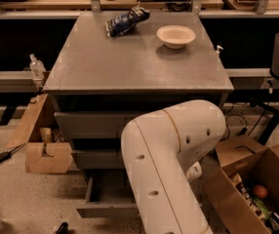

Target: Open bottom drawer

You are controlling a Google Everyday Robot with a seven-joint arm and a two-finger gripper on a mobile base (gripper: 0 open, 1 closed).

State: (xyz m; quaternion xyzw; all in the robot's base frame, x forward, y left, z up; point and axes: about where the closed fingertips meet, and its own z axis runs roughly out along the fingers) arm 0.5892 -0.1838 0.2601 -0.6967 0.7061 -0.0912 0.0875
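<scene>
The bottom drawer [106,209], lowest under the tabletop [129,67], stands partway out toward me, its front running left to right. Just right of it, my arm [173,169] hides the middle of the front and most of my hand [194,172]; whether the hand is apart or together I cannot tell. I judge any further pull runs straight toward me.

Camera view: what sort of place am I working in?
Likely a lab or workshop: long workbenches behind the grey cabinet, and open cardboard boxes on the bare floor. The gripper is hidden behind the arm, low beside the open bottom drawer.
</scene>
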